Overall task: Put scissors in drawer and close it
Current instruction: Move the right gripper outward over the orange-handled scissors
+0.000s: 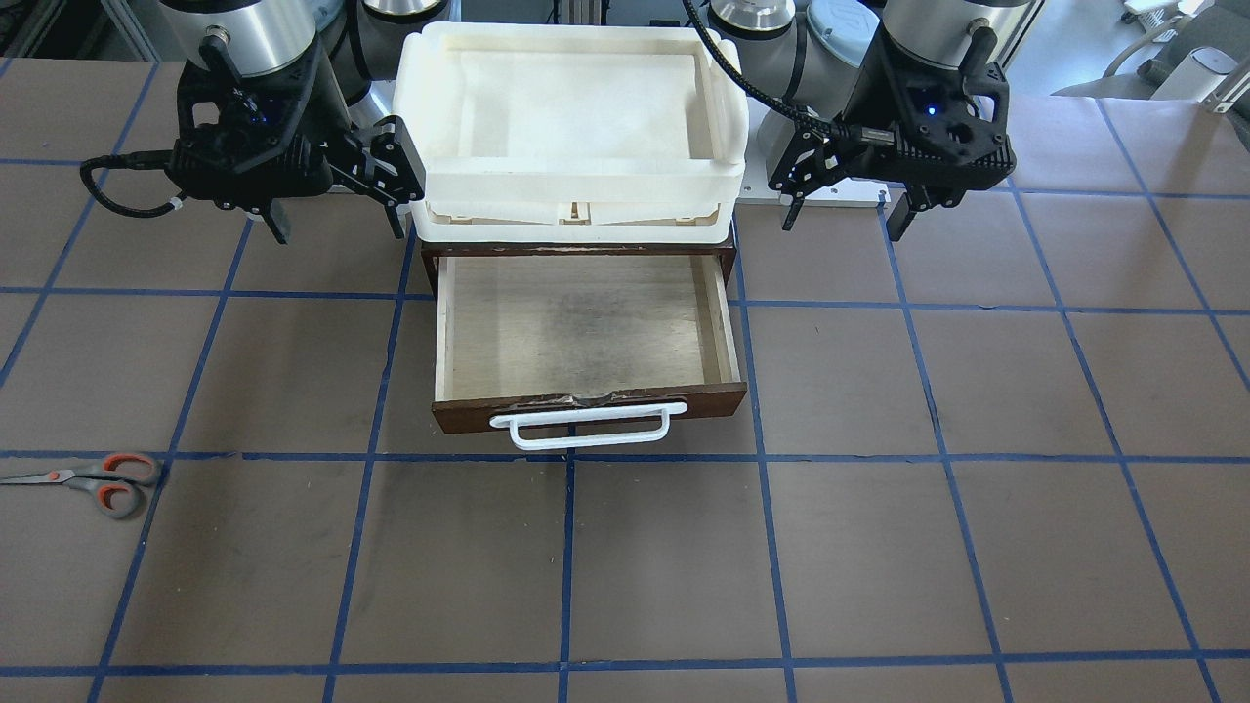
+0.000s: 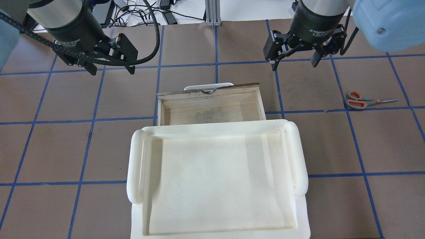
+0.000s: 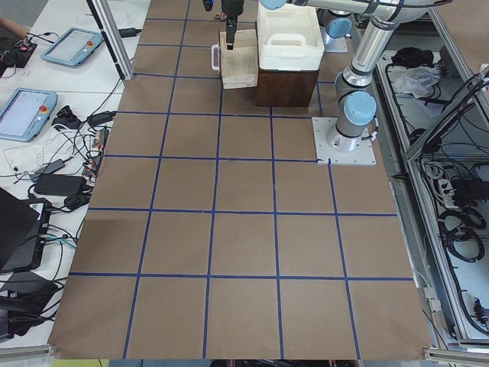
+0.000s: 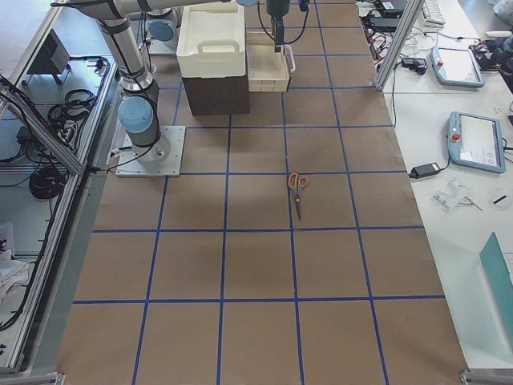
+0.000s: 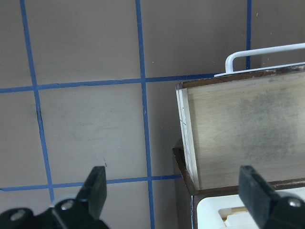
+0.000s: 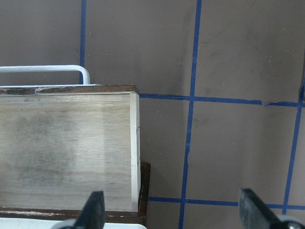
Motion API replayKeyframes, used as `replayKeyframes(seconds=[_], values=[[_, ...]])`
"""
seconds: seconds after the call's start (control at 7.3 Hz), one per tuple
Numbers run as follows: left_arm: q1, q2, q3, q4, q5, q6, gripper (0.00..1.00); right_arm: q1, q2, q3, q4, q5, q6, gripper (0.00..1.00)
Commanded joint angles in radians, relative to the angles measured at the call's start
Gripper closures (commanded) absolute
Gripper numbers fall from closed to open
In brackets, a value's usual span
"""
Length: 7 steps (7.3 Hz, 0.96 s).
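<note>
A cream-white plastic tray (image 2: 136,166) sits between the left end effector (image 2: 111,69) and the right end effector (image 2: 295,63). The brown counter (image 1: 977,547) beneath both carries a blue tape grid (image 1: 566,557). Well beyond the right end effector lies a tablet-like pendant (image 4: 478,141).

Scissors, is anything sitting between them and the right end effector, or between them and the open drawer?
Nothing visible. The scissors lie flat off to the robot's right, and only bare taped table separates them from the open right end effector and from the drawer, which is pulled out, empty and open on top.
</note>
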Motion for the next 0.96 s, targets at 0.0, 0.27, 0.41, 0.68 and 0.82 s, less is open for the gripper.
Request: replayKeyframes(seconds=[0.0, 0.27, 0.41, 0.68, 0.82], values=[[0.0, 0.0, -0.001, 0.0, -0.001, 0.0, 0.0, 0.0, 0.001, 0.0, -0.002, -0.002, -0.008, 0.0], [0.0, 0.0, -0.001, 0.0, 0.002, -0.001, 0.0, 0.0, 0.002, 0.008, 0.006, 0.006, -0.015, 0.0], [0.0, 0.0, -0.001, 0.0, 0.0, 0.0, 0.0, -0.008, 0.002, 0.014, 0.009, 0.009, -0.029, 0.0], [0.0, -0.001, -0.001, 0.0, -0.001, -0.001, 0.0, -0.053, 0.002, 0.034, 0.024, -0.002, -0.235, 0.0], [0.0, 0.0, -0.001, 0.0, 0.0, 0.0, 0.0, -0.125, 0.001, 0.084, 0.023, -0.003, -0.368, 0.01]])
